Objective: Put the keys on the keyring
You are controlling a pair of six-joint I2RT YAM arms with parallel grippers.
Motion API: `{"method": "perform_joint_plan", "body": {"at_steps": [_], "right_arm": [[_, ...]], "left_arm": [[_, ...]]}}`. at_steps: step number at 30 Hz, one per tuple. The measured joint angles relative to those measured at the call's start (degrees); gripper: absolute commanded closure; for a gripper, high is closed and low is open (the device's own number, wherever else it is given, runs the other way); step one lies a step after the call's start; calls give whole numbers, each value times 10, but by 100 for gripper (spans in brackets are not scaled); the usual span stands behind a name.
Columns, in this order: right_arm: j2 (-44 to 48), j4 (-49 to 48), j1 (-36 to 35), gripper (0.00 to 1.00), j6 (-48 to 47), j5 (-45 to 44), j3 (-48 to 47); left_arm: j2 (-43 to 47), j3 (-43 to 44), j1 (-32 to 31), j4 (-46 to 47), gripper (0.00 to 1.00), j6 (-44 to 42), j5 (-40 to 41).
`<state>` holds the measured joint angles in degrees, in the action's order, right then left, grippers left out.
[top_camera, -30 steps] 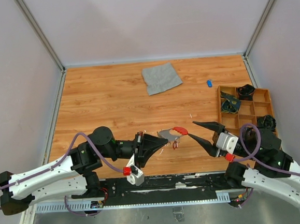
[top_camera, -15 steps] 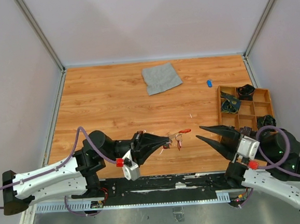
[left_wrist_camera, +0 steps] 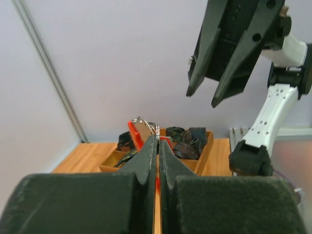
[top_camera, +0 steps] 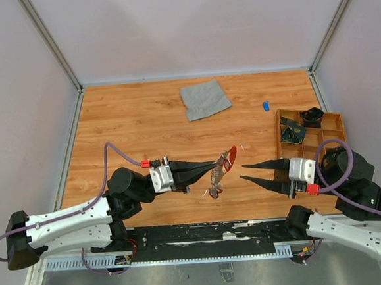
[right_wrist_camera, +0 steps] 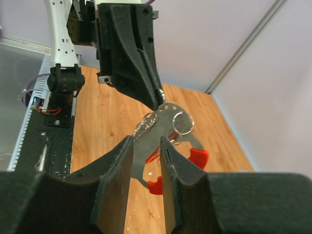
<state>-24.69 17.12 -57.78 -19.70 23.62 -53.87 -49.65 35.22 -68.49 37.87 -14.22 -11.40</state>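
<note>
The keyring (top_camera: 230, 157) is a red loop on a flat silvery plate, held in the air with its thin chain (top_camera: 215, 188) dangling. My left gripper (top_camera: 213, 162) is shut on the plate's edge; the left wrist view shows red and a silver ring (left_wrist_camera: 155, 128) poking past its closed tips (left_wrist_camera: 157, 139). My right gripper (top_camera: 248, 173) hovers just right of the keyring, jaws apart with nothing between them. In the right wrist view the keyring (right_wrist_camera: 165, 122) hangs beyond those jaws (right_wrist_camera: 146, 144). One small blue key (top_camera: 265, 105) lies on the table, far right.
A grey cloth square (top_camera: 205, 99) lies at the back middle of the wooden table. A wooden compartment tray (top_camera: 279, 139) with dark items stands at the right edge, close to my right arm. Pale walls enclose the table on three sides.
My left wrist has rolled and lifted the keyring slightly up and right, chain now hanging. My right gripper rose slightly, levelled out, and its jaws narrowed.
</note>
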Motion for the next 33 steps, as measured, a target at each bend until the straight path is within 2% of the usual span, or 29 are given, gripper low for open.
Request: {"method": "perform_joint_plan", "body": {"at_steps": [5,10,20,33], "right_arm": [[-18,-11,0,74,30,13,1],[-45,-40,0,72,49,26,1],[-101,-75,0,72,60,50,2],[-108,-82,0,73,61,65,2]], "left_arm": [[0,-15,0,33,100,70,19],[1,-38,0,45,100,95,12],[1,-41,0,58,99,103,-16],[1,-41,0,60,99,99,-39]]}}
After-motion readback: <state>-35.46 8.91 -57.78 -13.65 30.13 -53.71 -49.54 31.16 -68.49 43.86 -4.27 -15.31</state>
